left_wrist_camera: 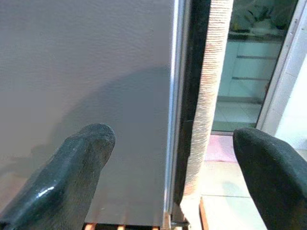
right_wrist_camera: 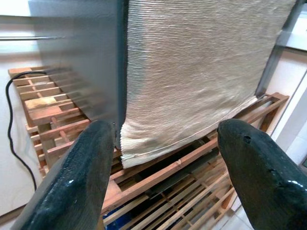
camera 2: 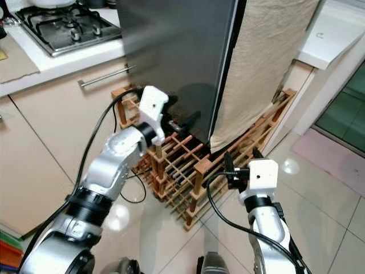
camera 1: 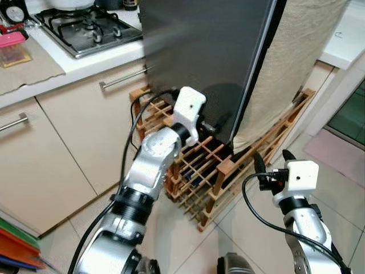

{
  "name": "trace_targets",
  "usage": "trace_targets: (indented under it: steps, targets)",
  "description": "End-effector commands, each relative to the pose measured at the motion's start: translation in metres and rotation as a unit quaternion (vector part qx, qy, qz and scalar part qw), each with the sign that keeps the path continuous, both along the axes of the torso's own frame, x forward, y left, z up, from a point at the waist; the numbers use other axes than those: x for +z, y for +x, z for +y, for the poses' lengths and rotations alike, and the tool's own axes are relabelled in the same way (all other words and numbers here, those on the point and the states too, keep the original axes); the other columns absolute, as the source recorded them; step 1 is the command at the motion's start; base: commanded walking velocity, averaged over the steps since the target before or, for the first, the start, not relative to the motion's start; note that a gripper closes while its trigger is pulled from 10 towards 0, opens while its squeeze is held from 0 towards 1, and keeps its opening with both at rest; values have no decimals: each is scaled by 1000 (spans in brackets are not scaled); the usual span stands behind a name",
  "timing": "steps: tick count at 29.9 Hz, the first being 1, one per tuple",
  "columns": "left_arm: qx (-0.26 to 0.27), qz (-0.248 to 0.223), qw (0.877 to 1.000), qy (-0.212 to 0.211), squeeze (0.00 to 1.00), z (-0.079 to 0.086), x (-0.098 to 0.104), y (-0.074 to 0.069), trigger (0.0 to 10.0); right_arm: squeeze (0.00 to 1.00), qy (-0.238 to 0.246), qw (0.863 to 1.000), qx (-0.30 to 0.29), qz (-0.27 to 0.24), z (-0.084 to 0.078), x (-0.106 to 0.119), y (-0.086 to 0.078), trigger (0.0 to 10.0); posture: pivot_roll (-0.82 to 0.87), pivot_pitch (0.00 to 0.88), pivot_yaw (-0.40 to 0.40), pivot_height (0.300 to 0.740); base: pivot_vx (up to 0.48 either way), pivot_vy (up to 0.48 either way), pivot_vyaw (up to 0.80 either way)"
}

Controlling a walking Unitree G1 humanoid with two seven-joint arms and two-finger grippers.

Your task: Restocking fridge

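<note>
Left end effector [camera 1: 212,129]: fingers spread wide, grasping nothing, tips raised close to the lower front of the fridge door [camera 1: 199,57], near its right-hand edge. In the left wrist view, one finger [left_wrist_camera: 79,167] against the grey door face, the other out past the edge, with the dark seam of the door between them.

Right end effector [camera 1: 272,160]: likewise released and empty, held lower and to the right, pointed at the beige woven cloth [camera 1: 291,63] hanging just beside the door edge and at the wooden rack [camera 1: 228,171] on the floor beneath.

Fridge door shut, standing above that rack of wooden slats. To the left, pale cabinets [camera 1: 63,142] under a table carrying a gas hob [camera 1: 88,28]. No groceries held or near either arm.

Step in hand, by judgement: the approach to opening the fridge, with restocking proper not yet begun.

Next move probably calls for bringing the left fingers onto the door's right edge at the seam, hooking or clamping there, then pulling outward along the door's swing. Worth minding: the hanging cloth crowding that edge, and the rack below limiting foot room. No handle discernible on the door face.
</note>
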State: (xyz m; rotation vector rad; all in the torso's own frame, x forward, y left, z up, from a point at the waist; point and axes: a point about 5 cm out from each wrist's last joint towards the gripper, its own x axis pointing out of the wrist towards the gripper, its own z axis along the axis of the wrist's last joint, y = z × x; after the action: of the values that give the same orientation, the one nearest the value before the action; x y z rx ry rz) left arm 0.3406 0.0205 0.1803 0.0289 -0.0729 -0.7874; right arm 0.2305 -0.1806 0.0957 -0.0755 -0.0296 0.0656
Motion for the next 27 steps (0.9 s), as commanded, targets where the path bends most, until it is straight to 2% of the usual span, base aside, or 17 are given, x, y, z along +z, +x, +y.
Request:
trace_targets:
  steps: [1, 2, 7, 13, 22, 27]
  targets:
    - [-10, -9, 1000, 1, 0, -7, 6, 1, 10000, 106, 0, 1000, 4, -4, -1, 5, 0, 10000, -188, 0, 29, 693, 0, 0, 0]
    - [-16, -9, 1000, -6, 0, -15, 11, 4, 10000, 114, 1, 1000, 8, -4, -1, 7, 0, 10000, -193, 0, 31, 693, 0, 0, 0]
    - [-47, -14, 998, -31, 0, -34, 24, 2, 10000, 110, 1, 1000, 6, -2, -3, 7, -2, 10000, -208, 0, 37, 693, 0, 0, 0]
    - [-85, -13, 995, -41, 0, -48, 30, -5, 10000, 110, 5, 1000, -1, 6, -4, 4, -4, 10000, -207, 7, 42, 693, 0, 0, 0]
    - [-61, -19, 998, -2, 0, -52, 18, 3, 10000, 110, 12, 1000, 7, 14, -4, 0, -4, 10000, -199, 16, 44, 693, 0, 0, 0]
    - [-50, -2, 999, 10, 0, -53, 12, 10, 10000, 114, 20, 999, 22, 18, -3, 0, -3, 10000, -209, 20, 47, 693, 0, 0, 0]
